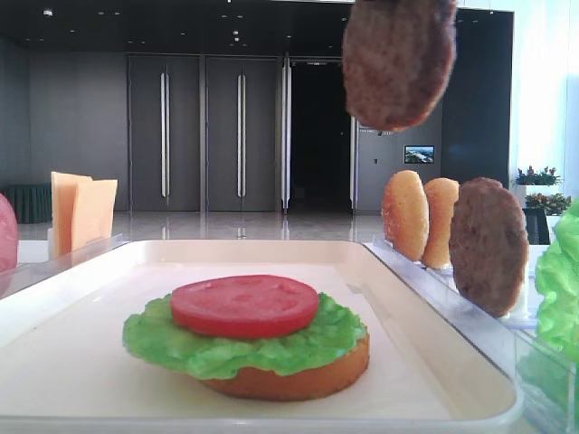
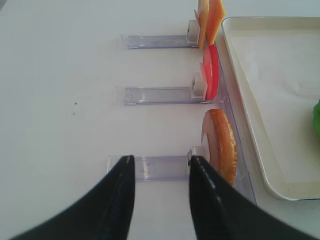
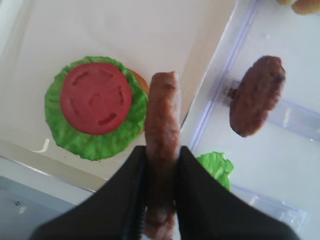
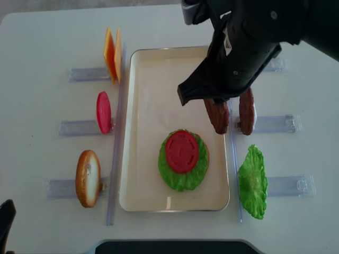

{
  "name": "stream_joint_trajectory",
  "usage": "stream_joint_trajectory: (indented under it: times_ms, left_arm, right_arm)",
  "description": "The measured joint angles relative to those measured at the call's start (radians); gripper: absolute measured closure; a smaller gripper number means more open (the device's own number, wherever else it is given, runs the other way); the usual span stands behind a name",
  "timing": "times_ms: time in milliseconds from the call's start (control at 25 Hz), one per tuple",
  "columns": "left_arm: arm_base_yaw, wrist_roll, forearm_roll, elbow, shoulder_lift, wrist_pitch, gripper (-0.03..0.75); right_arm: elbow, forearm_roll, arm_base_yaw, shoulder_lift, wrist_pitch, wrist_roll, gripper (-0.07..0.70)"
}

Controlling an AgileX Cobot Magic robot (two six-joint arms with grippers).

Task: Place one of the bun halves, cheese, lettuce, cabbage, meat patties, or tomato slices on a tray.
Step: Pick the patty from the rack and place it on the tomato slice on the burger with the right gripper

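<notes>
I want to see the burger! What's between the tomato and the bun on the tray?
Lettuce lies between the tomato and the bun on the tray; the high exterior view shows it best.

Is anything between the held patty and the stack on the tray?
Nothing visible. The right hand holds the round dark-brown meat patty in open air above the cream-white rectangular tray, beside the red tomato slice topping the stack.

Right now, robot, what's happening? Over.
Right hand shut on meat patty, above tray. Left hand open, empty. Tomato slice tops the stack. Nothing blocking.
</notes>
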Motion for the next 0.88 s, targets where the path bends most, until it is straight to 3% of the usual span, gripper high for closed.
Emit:
stream_joint_trajectory:
  times_ms: [400, 680, 880]
  left_arm:
    - [0.000, 0.000, 0.000, 0.000, 0.000, 0.000, 0.433]
    - [0.000, 0.000, 0.000, 0.000, 0.000, 0.000, 0.433]
    - [0.000, 0.000, 0.000, 0.000, 0.000, 0.000, 0.433]
  right_arm:
    - [0.192, -0.056, -0.035, -0.251, 0.007, 0.106, 0.513]
    - [0.299, 0.082, -0.035, -0.339, 0.007, 0.088, 0.513]
    - [0.382, 0.126, -0.035, -0.340, -0.040, 0.081, 0.513]
